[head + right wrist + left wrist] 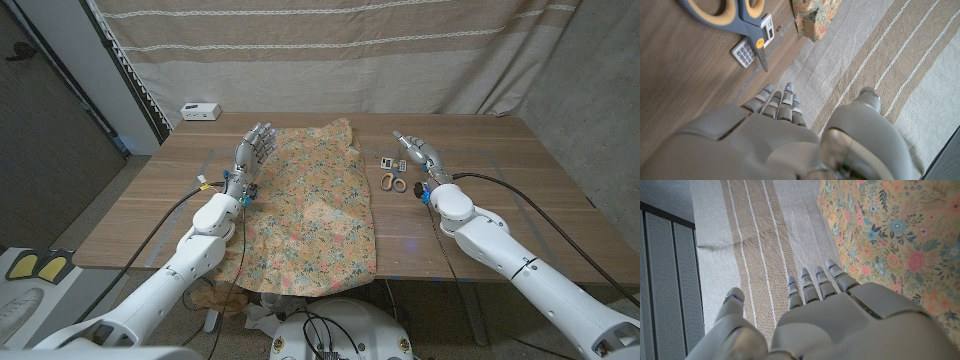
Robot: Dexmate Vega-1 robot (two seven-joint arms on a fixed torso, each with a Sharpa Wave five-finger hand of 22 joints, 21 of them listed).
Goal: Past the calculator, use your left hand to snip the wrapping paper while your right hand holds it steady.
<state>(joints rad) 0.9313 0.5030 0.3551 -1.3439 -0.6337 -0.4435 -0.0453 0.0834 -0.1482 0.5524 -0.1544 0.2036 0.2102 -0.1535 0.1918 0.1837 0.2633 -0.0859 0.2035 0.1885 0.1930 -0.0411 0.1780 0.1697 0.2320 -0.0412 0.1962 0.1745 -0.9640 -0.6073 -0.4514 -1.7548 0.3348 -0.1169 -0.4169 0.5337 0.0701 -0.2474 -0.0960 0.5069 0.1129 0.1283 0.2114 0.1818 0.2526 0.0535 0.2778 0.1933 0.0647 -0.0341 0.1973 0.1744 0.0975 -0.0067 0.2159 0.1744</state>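
Head view: floral wrapping paper [315,205] lies rumpled, overhanging the table [520,190].

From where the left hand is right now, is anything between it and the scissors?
Yes. The left hand is at the paper's left edge, while the scissors lie on the table past its right edge, by the calculator and right hand. The spread paper lies between; nothing upright does.
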